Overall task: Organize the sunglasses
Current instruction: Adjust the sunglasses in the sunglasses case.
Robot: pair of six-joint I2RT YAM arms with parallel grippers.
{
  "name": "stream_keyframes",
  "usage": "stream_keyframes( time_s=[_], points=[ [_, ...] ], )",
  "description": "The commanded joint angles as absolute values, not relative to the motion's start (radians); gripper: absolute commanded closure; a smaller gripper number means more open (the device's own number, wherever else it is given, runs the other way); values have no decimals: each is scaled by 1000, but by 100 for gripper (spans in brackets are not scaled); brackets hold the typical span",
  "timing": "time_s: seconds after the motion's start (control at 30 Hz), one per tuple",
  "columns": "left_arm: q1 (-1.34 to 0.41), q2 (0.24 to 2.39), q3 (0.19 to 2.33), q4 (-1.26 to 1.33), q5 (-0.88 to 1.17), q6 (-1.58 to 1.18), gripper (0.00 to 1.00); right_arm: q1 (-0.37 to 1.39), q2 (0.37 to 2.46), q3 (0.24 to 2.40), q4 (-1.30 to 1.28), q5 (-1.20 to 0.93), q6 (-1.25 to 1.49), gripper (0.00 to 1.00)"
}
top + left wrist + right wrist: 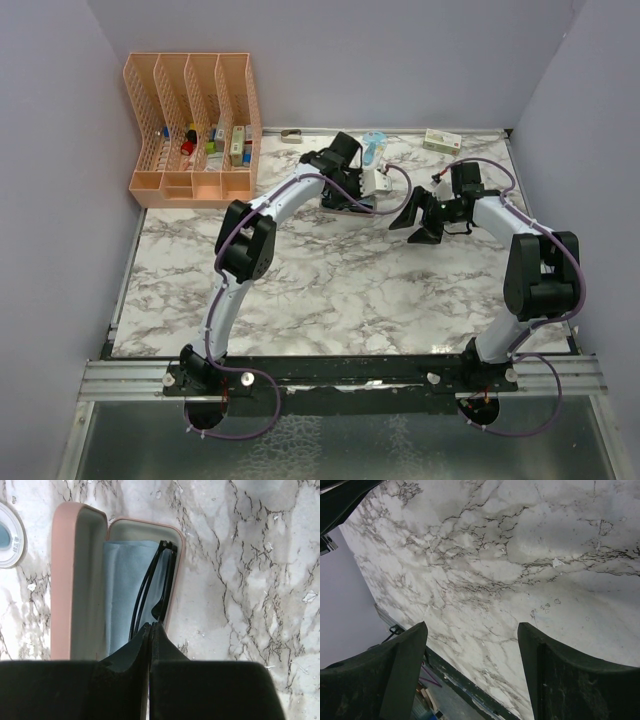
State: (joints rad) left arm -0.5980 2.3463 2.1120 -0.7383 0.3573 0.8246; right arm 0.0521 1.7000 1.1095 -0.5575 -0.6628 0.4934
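Note:
In the left wrist view the pink case [62, 580] lies open on the marble table. The light blue cloth [122, 590] lines its inside. The black folded sunglasses [156, 580] lie on the cloth along the case's right wall. My left gripper [151, 625] is shut, with its tips right over the near end of the sunglasses; nothing shows between the jaws. In the top view it [346, 188] is at the back middle of the table, hiding the case. My right gripper [417, 224] is open and empty above bare marble, as its own view [472, 627] shows.
A peach file organizer [195, 130] holding small items stands at the back left. A blue-and-white round object [5, 535] lies just behind the case. A small box [441, 140] sits at the back right.

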Motion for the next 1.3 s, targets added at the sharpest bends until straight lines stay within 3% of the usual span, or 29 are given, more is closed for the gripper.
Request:
stream_keyframes(
  time_s=[0.0, 0.3, 1.27],
  points=[
    [-604, 2353, 2129, -791, 414, 839, 100, 47, 1689, 1117, -563, -648, 498, 27],
    [-604, 2340, 2090, -795, 402, 858, 100, 47, 1701, 1113, -551, -655, 502, 27],
    [-597, 2438, 2253, -743, 339, 852, 100, 47, 1705, 1080, -510, -675, 530, 27]
  ],
)
